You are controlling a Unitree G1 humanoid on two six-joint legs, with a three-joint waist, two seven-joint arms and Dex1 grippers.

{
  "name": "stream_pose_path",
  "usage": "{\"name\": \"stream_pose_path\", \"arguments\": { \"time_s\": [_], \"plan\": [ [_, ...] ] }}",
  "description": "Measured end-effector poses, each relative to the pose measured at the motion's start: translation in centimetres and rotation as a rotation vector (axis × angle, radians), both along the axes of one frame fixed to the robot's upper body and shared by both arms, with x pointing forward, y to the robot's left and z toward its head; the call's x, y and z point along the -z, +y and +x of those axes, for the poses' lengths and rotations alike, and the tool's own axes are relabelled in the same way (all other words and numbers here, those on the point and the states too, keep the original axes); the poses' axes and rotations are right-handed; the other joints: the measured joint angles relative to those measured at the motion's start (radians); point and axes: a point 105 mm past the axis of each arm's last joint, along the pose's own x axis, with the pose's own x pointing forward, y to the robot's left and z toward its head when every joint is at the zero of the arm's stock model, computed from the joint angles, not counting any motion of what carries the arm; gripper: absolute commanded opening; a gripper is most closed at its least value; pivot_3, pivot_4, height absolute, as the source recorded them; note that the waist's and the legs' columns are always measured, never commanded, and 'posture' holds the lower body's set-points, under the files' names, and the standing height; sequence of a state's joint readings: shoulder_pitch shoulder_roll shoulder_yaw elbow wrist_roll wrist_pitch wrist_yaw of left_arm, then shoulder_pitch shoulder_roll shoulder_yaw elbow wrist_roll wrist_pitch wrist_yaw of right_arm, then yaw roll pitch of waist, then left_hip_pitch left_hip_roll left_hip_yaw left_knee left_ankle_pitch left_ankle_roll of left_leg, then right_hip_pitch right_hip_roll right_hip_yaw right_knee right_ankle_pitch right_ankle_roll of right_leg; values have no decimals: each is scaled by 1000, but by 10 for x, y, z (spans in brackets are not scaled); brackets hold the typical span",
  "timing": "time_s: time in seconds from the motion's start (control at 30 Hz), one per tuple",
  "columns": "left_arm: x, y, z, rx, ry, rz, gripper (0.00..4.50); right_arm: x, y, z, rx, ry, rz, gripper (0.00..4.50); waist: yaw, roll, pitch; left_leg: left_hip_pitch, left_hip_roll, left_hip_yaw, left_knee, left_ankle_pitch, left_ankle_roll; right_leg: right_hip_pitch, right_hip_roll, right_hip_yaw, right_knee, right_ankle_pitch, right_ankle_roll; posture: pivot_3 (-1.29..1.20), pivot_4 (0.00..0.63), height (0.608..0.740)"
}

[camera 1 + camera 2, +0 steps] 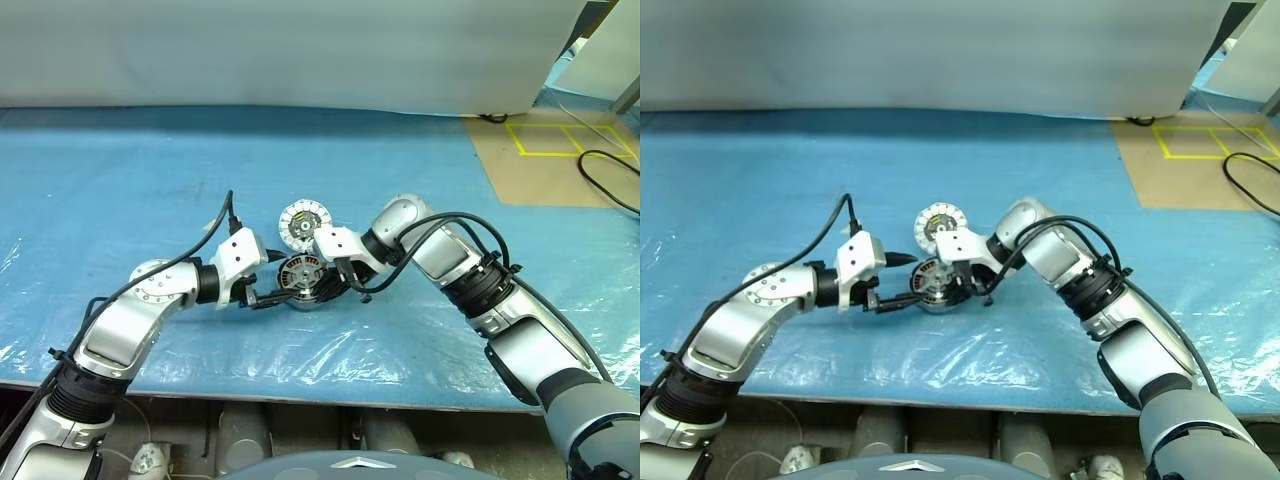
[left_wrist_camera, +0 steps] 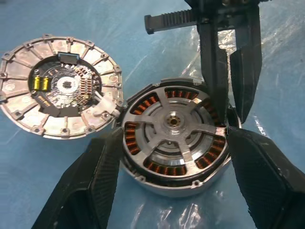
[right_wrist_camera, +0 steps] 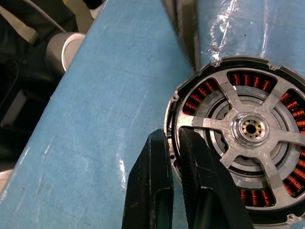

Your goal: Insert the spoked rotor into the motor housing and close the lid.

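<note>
The motor housing [image 1: 300, 272], a round metal cup with copper windings, rests on the blue table. Seated inside it is the spoked rotor [image 2: 183, 152], silver spokes within a thin dark rim. My left gripper [image 2: 174, 138] moves part open beside the housing. My right gripper [image 3: 176, 138] comes in from the right, its fingers nearly together and pinching the rotor's rim at the housing's edge. Just behind the housing the lid [image 1: 303, 225] lies flat, showing pale rim segments and a dark circuit centre.
Crinkled clear plastic covers the blue table [image 1: 150, 170]. Its front edge [image 1: 320, 398] runs just below my arms. A brown board with yellow tape [image 1: 560, 150] and a black cable [image 1: 610, 185] lie at the back right.
</note>
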State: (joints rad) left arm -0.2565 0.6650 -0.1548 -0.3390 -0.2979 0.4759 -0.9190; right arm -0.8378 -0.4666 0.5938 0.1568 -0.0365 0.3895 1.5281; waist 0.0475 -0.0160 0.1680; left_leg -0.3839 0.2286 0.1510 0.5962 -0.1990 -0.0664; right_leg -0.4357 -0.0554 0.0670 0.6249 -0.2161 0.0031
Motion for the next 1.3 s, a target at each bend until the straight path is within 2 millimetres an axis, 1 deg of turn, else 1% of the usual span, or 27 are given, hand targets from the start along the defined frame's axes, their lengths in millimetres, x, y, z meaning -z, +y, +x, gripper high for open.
{"name": "stream_pose_path", "arguments": {
  "time_s": [0.07, 0.13, 0.27, 0.37, 0.5, 0.7, 0.73, 0.8, 0.87, 0.9, 1.0, 1.03, 1.1, 1.13, 1.2, 1.3],
  "plan": [
    [-1, 3, 3, -9, -1, 3, 3570, 5, -1, -2, -14, 3, -6, 1282, 0, 0, 0, 0, 0, 0, 0, 0, 0, 0, 0, 0, 0, 0, 0, 0, 150, 740],
    [-1, 6, 5, -19, 1, 5, 3570, 6, -1, -3, -26, 2, -3, 1876, -1, 0, 0, 0, 0, 0, 0, 0, 0, 0, 0, 0, 0, 0, 0, 0, 150, 740],
    [-3, 7, 6, -16, -5, 3, 3570, 5, 1, -2, -9, 18, 5, 1876, -4, 0, 0, 1, 0, 0, 0, 0, 0, 0, 0, 0, 1, 0, 0, 0, 150, 740],
    [-1, 9, 7, -21, -1, 6, 3570, -3, 5, 0, 43, 75, 20, 1876, -4, 0, 0, 1, 0, 0, 0, 0, 0, 0, 0, 0, 1, 0, 0, 0, 150, 740],
    [-3, 15, 9, -32, -8, 15, 3570, -30, 3, 5, 81, 82, 77, 1876, 0, 0, 0, 0, 0, 0, 0, 0, 0, 0, 0, 0, 0, 0, 0, 0, 150, 740],
    [-2, 21, 14, -53, -8, 12, 3570, -73, 0, 9, 135, 133, 242, 1876, 4, 0, 0, -1, 0, 0, 0, 0, 0, 0, 0, -1, 0, 0, 0, 0, 150, 740],
    [-2, 22, 14, -55, -9, 13, 3570, -79, -1, 12, 150, 132, 270, 1876, 5, 0, 0, 0, 0, 0, 0, 0, 0, 0, 0, -1, 0, 0, 0, 0, 150, 740],
    [-3, 24, 15, -61, -12, 12, 3570, -90, -2, 26, 223, 100, 339, 1876, 5, 0, 0, 0, 0, 0, 0, 0, 0, 0, 0, -1, 0, 0, 0, 0, 150, 740],
    [-6, 26, 17, -72, -24, 8, 3570, -96, -3, 47, 323, 46, 412, 1459, 2, 0, 0, 0, 0, 0, 0, 0, 0, 0, 0, -1, 1, 0, 0, 0, 150, 740],
    [-8, 27, 18, -78, -32, 6, 3570, -98, -5, 62, 404, 33, 454, 1225, 0, 0, 0, 0, 0, 0, 0, 0, 0, 0, 0, 0, 1, 0, 0, 0, 150, 740],
    [-12, 28, 20, -83, -50, 3, 3570, -101, -18, 100, 631, 35, 557, 246, 0, 0, 0, -1, 0, 0, 0, 0, 0, -1, 0, -1, 0, 0, 0, 0, 150, 740],
    [-13, 29, 20, -89, -52, 2, 3570, -103, -25, 110, 703, 34, 592, 17, 1, 0, 0, -2, 0, 0, 0, 0, 0, -1, 0, -1, -1, 0, 0, 0, 150, 740],
    [-14, 32, 22, -103, -54, 0, 3570, -103, -35, 125, 801, 22, 633, 17, 2, 0, 0, -3, 0, 0, -1, 0, 0, -1, 0, -2, -1, 0, -1, 0, 150, 740],
    [-14, 34, 23, -111, -55, -1, 3570, -99, -38, 131, 847, 26, 648, 17, 2, 0, 0, -4, 0, 0, -1, 0, 0, -1, 0, -5, -1, -1, -1, 0, 150, 740],
    [-15, 34, 24, -116, -58, -2, 3570, -88, -39, 135, 893, 52, 651, 17, 4, 0, 0, -5, 1, 0, -1, 0, 0, -2, 0, -8, -1, -1, -2, 0, 150, 740],
    [-16, 34, 24, -116, -60, -3, 3570, -68, -36, 137, 933, 119, 632, 17, 5, 0, 0, -7, 3, 0, 0, 0, 0, -4, 0, -10, 0, -1, -2, 0, 150, 740]
  ]
}}
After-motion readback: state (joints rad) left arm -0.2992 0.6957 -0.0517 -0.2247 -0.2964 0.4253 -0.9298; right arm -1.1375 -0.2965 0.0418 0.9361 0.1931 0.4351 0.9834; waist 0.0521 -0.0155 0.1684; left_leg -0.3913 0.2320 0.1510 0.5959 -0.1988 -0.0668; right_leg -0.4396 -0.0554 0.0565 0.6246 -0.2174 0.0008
